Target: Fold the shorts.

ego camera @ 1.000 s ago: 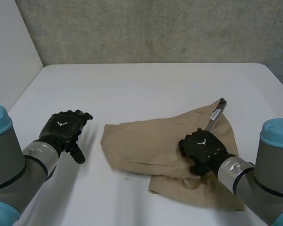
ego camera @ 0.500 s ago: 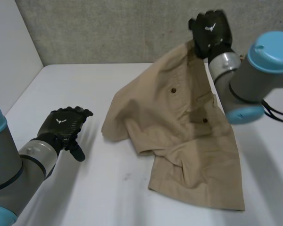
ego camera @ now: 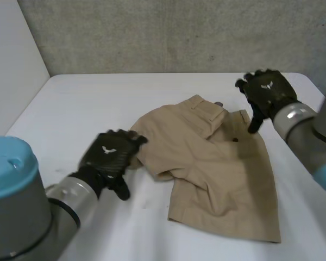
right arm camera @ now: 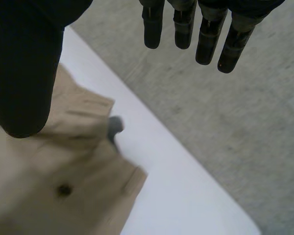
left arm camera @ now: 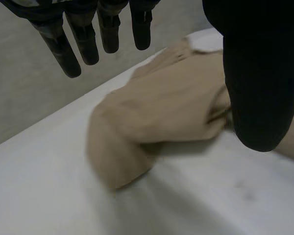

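Observation:
Tan shorts (ego camera: pixel 217 168) lie rumpled on the white table (ego camera: pixel 98 103), with the waistband end (ego camera: pixel 206 109) toward the far side and a leg spread toward the near right. My left hand (ego camera: pixel 111 155) hovers open just beside the shorts' left folded edge (left arm camera: pixel 117 161), fingers straight and holding nothing. Above the shorts' far right corner, my right hand (ego camera: pixel 266 92) is open and free of the cloth. In the right wrist view the waistband with a dark button (right arm camera: pixel 64 189) lies under its palm.
A grey concrete wall (ego camera: pixel 179 32) stands behind the table's far edge. A white panel (ego camera: pixel 11 54) closes off the left side. Bare tabletop spreads to the left and front of the shorts.
My right hand lifted the shorts high, then let them go; they dropped back onto the table in a new, flatter lie. My left hand moved right, up to the shorts' left edge.

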Tool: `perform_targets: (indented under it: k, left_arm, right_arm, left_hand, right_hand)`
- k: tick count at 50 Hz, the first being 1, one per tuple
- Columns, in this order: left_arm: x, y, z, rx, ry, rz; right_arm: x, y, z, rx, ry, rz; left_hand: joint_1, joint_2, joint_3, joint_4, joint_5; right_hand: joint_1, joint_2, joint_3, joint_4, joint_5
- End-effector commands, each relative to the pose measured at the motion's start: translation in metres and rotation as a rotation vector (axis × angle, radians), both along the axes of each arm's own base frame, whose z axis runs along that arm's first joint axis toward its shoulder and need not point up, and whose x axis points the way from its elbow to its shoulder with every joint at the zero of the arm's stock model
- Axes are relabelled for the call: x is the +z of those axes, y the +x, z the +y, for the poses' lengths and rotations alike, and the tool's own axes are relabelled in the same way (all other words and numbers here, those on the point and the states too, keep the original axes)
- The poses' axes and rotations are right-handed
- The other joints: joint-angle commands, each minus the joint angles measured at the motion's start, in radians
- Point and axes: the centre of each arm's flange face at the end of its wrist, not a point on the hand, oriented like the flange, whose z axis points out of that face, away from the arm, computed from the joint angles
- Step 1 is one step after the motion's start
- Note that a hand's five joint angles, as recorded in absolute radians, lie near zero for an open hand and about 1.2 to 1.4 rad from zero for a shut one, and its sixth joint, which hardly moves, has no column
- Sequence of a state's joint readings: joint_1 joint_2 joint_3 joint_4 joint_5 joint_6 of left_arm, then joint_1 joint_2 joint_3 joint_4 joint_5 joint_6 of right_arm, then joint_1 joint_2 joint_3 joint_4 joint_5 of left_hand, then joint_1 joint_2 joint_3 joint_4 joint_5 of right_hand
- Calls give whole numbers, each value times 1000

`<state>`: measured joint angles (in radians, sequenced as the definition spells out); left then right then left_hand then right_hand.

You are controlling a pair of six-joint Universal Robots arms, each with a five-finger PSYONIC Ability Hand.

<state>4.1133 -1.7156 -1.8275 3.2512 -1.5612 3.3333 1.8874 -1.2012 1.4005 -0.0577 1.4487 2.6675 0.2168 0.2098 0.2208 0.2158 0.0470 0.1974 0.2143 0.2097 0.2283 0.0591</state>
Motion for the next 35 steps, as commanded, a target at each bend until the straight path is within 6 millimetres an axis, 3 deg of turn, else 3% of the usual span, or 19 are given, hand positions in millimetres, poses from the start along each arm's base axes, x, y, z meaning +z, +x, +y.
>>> perform_targets:
  k: [1, 6, 17, 21, 27, 35]
  left_arm:
    - [-6, -29, 43, -162, 9, -8]
    - [-21, -46, 56, -231, 42, -35]
    - [-52, -67, 60, -284, 95, -82]
    - [-54, -73, 56, -285, 86, -74]
    - [-60, -79, 51, -283, 84, -81]
    - [-74, -84, 45, -276, 89, -91]
  right_arm:
    - [-16, -33, 11, 27, 96, 16]
    - [-39, -57, 15, 5, 177, 62]
    - [-65, -66, 31, -10, 267, 78]
    - [-68, -66, 34, -10, 277, 79]
    - [-69, -66, 36, -11, 261, 77]
    - [-66, -66, 39, -9, 250, 76]
  left_hand:
    - [14, 21, 10, 15, 10]
    - [14, 21, 10, 15, 10]
    - [119, 126, 115, 120, 115]
    - [249, 256, 245, 250, 244]
    - [261, 268, 257, 262, 256]
    - [513, 520, 509, 514, 508]
  right_hand:
    - [-23, -40, -35, -54, -59]
    - [-23, -40, -35, -54, -59]
    - [-23, -40, -35, -54, -59]
    - [-23, -40, -35, -54, -59]
    - [-23, -40, -35, -54, -59]
    - [-23, -40, -35, -54, -59]
